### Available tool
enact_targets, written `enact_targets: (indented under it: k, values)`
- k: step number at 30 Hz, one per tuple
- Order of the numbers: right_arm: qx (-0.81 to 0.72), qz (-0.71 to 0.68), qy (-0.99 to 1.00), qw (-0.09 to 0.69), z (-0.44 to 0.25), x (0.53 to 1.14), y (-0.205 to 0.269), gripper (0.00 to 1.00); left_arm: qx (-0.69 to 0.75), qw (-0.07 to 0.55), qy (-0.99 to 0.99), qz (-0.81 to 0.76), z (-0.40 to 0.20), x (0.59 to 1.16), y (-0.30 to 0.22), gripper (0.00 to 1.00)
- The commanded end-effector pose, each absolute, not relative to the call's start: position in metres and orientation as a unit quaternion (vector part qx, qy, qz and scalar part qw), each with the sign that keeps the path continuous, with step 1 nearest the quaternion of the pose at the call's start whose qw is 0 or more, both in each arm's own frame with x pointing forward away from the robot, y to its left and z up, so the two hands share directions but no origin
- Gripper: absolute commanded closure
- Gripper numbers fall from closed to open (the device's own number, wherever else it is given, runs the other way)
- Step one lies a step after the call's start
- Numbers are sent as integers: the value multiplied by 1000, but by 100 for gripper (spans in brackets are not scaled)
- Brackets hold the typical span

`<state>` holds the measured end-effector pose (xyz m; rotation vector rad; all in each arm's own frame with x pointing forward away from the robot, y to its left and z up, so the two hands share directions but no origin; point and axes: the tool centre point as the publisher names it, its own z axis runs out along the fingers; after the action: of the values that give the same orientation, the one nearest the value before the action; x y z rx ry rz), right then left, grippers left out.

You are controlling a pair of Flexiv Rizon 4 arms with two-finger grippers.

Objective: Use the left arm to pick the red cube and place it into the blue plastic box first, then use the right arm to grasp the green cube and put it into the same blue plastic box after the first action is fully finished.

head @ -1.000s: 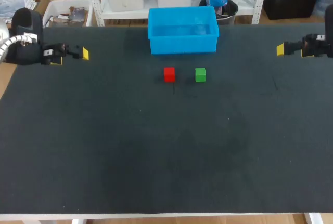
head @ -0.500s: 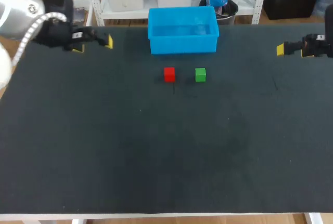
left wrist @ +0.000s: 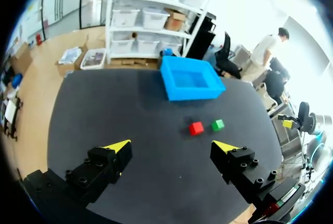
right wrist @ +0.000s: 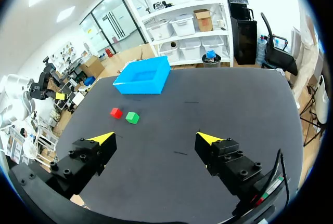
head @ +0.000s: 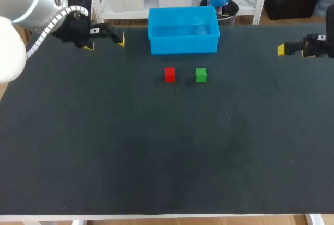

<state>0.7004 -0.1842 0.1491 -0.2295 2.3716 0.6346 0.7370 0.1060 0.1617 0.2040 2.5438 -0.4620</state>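
1. At the far edge of the dark surface (head: pixel 156 157), about midway across, stands the blue plastic box (head: pixel 183 45), its top open.
2. In front of the box's left half, apart from its front wall, the red cube (head: pixel 169 74) rests on the surface.
3. In front of the box's right half sits the green cube (head: pixel 201 75), beside the red cube with a small gap between them. It touches neither the red cube nor the box.
4. To the left of the box, near its left wall but clear of it, hangs the left claw (head: pixel 105 42). It is raised off the surface and touches nothing.
5. In the left wrist view the left claw (left wrist: pixel 171 147) is released, its yellow tips spread wide with nothing between them. The box (left wrist: pixel 195 94), the red cube (left wrist: pixel 196 128) and the green cube (left wrist: pixel 217 124) lie ahead of it, well apart from both fingers.
6. Well to the right of the box, over the surface's right edge, sits the right claw (head: pixel 282 50). Both yellow tips show from above.
7. In the right wrist view the right claw (right wrist: pixel 156 140) is likewise splayed wide and holds nothing. The box (right wrist: pixel 138 88), the red cube (right wrist: pixel 116 112) and the green cube (right wrist: pixel 132 117) lie far ahead of it.
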Motion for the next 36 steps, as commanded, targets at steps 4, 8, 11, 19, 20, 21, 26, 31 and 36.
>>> enact_targets:
  k: [4,8,11,19,20,21,26,31,36]
  values:
    - [-88,242,908,331,149,700,-184,0,72,271,946,-162,163,737,104,0]
    - [-88,242,908,331,149,700,-184,0,72,271,946,-162,163,737,104,0]
    - [-88,242,908,331,149,700,-184,0,78,268,948,-152,169,743,92,0]
    - [-88,242,908,331,149,700,-184,0,99,224,962,-121,167,770,35,0]
    - [-88,242,908,331,149,700,-184,0,100,218,964,-118,167,772,29,0]
    - [-88,242,908,331,149,700,-184,0,95,211,966,-115,165,775,22,0]
    - [-88,242,908,331,149,700,-184,0,93,187,972,-105,157,784,-5,0]
    - [-88,242,908,331,149,700,-184,0,75,166,979,-92,148,787,-13,0]
    - [-88,242,908,331,149,700,-184,0,58,151,984,-73,142,789,-11,0]
